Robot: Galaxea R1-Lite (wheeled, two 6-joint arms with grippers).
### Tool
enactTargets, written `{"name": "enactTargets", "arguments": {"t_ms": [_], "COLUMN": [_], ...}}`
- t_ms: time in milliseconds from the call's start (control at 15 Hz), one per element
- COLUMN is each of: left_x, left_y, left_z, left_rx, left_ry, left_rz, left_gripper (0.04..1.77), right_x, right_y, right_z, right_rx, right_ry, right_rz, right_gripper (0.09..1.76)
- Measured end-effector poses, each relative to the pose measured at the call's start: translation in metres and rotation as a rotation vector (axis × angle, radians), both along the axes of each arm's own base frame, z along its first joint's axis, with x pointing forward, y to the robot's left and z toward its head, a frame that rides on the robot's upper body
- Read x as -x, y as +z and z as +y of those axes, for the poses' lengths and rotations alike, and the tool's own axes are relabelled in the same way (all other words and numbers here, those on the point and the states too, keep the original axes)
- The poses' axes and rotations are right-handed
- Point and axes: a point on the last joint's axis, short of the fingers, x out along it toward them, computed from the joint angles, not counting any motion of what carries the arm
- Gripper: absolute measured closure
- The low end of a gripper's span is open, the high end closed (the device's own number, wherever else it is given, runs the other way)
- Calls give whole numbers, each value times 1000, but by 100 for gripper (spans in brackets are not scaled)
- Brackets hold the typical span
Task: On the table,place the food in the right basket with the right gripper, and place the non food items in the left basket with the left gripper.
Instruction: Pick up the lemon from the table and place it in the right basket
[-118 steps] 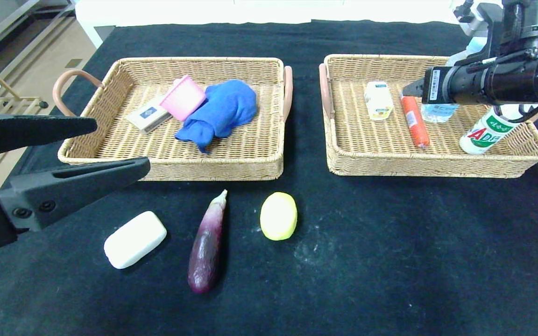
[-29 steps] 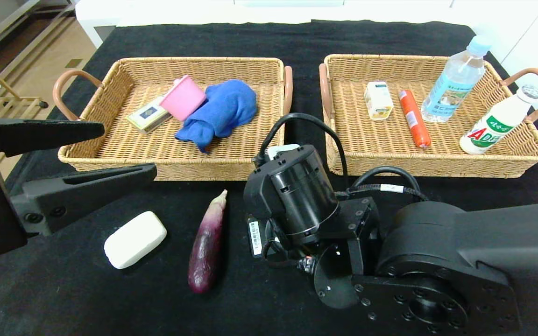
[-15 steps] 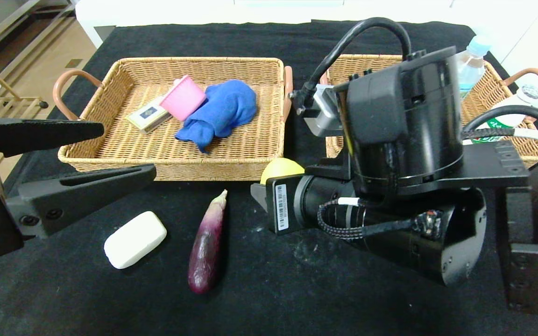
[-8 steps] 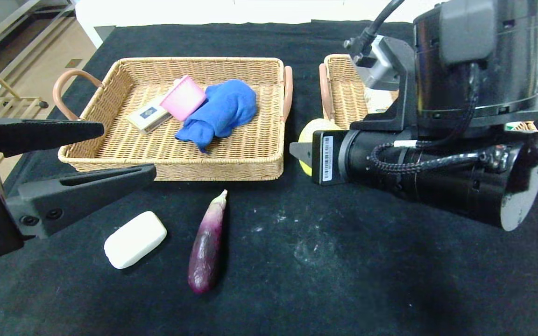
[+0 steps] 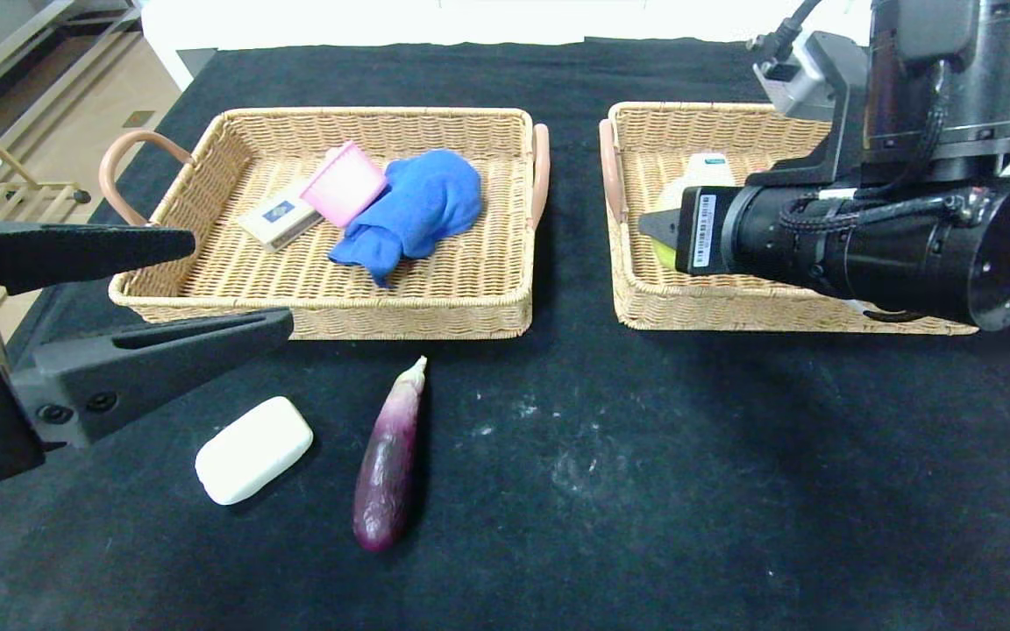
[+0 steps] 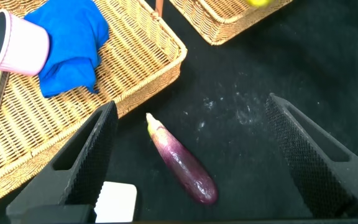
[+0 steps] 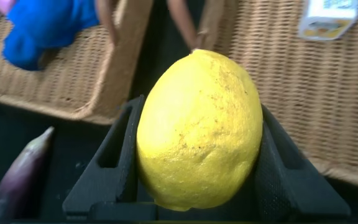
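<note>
The right pincer (image 7: 194, 205), clamped on the yellow fruit (image 7: 197, 127), holds it over the right basket (image 5: 645, 302) and should lower near the wicker before releasing, clear of the carton (image 5: 708, 163), while the left pincer (image 5: 198, 280) waits open over the worktop (image 5: 645, 491).

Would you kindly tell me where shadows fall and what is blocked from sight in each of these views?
Head view: the right gripper and its arm hide most of the right basket and cast a soft shadow on the table. Left wrist view: the open left gripper partly covers the white bar. Right wrist view: the gripped yellow fruit fills the middle.
</note>
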Motion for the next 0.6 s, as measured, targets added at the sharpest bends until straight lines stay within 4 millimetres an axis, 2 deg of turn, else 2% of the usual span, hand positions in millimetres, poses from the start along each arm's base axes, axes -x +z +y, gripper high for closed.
{"name": "enactTargets", "arguments": {"t_ms": [400,600], "left_x": [0,0], "left_y": [0,0], "left_z": [0,0], "left_rx": [0,0], "left_ry": [0,0], "left_rz": [1,1], "left_gripper": [9,9], "right_x": [-33,-52], "right_y": [17,15], "right_z": [-45,-62], "right_rx": [-7,31], "right_ry": [-100,-152], "right_rz": [-57,-61], "right_gripper": [78,78]}}
